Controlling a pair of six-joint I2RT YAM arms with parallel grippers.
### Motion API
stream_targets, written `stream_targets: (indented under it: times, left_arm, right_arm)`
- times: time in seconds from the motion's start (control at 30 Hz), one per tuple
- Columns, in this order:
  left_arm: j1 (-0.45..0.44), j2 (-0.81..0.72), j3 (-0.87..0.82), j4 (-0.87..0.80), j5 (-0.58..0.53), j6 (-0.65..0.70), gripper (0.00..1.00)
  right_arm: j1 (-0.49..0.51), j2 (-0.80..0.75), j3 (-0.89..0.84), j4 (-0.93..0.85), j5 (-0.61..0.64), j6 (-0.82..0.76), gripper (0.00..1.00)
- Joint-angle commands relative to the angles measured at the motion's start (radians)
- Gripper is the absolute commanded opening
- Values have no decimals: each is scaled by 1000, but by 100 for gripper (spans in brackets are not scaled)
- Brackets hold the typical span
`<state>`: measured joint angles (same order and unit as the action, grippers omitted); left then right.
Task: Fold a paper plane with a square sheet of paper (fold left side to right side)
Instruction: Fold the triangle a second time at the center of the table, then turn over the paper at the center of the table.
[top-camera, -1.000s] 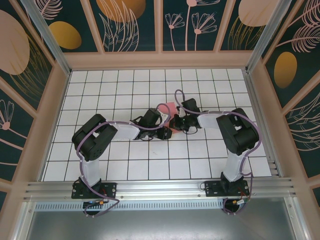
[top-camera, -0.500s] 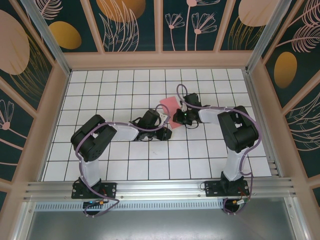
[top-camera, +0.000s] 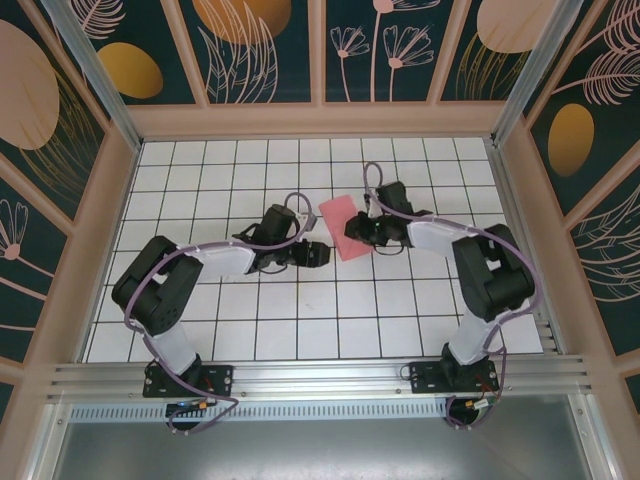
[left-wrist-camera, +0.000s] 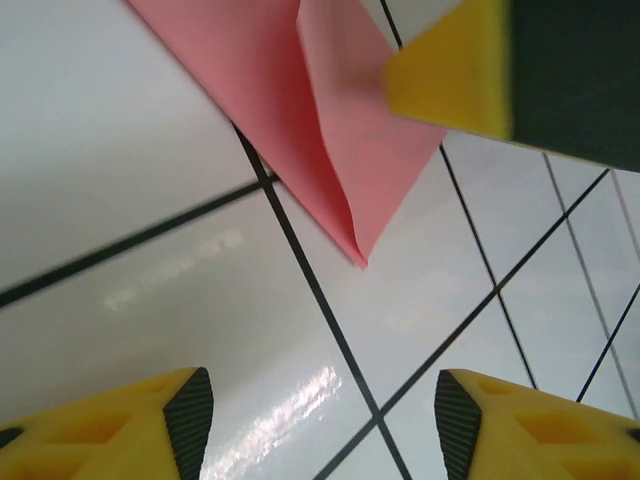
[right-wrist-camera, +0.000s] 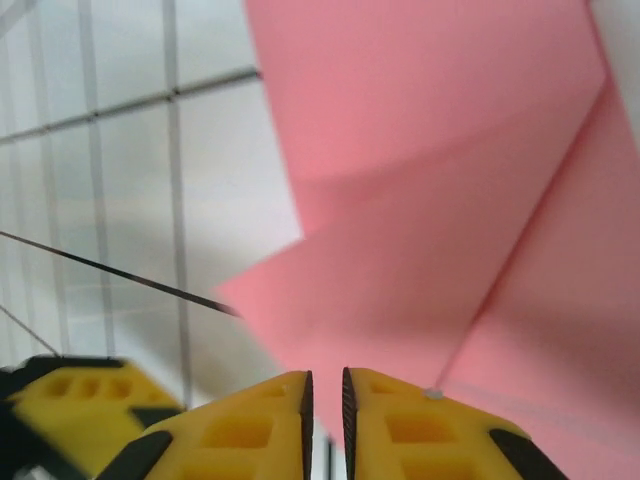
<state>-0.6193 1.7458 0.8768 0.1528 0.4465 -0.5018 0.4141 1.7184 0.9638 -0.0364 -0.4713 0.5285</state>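
The pink paper (right-wrist-camera: 430, 200) runs off the right wrist view's top and right edges.

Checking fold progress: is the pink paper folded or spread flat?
Folded. The pink paper shows overlapping layers meeting at a crease that ends in a sharp corner.

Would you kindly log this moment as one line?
folded pink sheet: on table | left jaws: open, short of its corner | right jaws: nearly closed at sheet, grip unclear
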Motion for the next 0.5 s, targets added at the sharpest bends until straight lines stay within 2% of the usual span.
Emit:
stream_targets:
  times: [0.0,0.1,0.3,0.4,0.47]
  left_arm:
    - [23,35,84,4,74,-28,69]
    - [23,100,157,13,117,-29,71]
    - [23,247,305,-29,141,-14,71]
    - [26,308,370,-60,124,-11,67]
    - [26,337,410,-92,98,-1,61]
  right_arm:
    - [-43,-105,-43,-31,20,-25,29]
    - [-90,-156,-105,-15,18,-30,33]
    - [-139,-210,-200,16,-6,-36,36]
    - [-140,-211,-226,45,-37,-35,37]
    - [-140,-204,-237,69,-59,-27,37]
